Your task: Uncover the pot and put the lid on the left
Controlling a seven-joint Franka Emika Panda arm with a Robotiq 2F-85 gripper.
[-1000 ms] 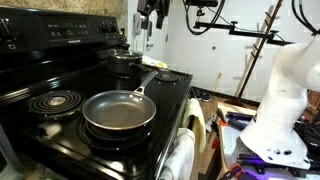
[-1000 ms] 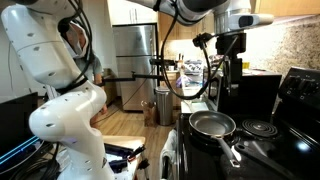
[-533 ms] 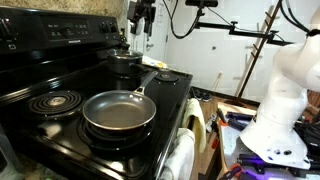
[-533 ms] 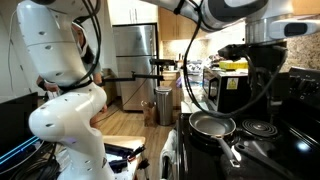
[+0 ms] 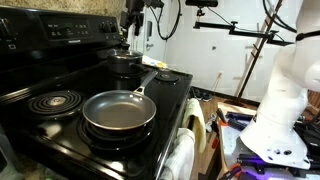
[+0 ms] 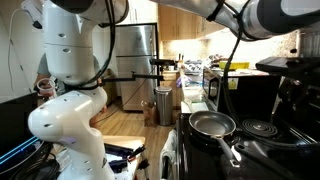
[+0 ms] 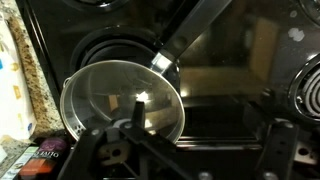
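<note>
The gripper [image 5: 133, 22] hung at the top of the frame in an exterior view, directly above the pot [image 5: 125, 69] and apart from it. The pot stood at the back of the black stove [image 5: 40, 125], upper middle of the picture. The lid [image 5: 124, 57] sat on it, not yet lifted. In front, the grey frying pan [image 5: 119, 111] [image 6: 212, 124] showed in both exterior views on a front burner. The spiral burner coil [image 5: 54, 101] lay toward the left of the frame. In the wrist view the shiny domed lid [image 7: 115, 95] filled the centre-left. The pot's long handle [image 7: 195, 35] ran off to the upper right. The fingers [image 7: 95, 152] came in from the bottom edge, spread wide, gripping nothing.
</note>
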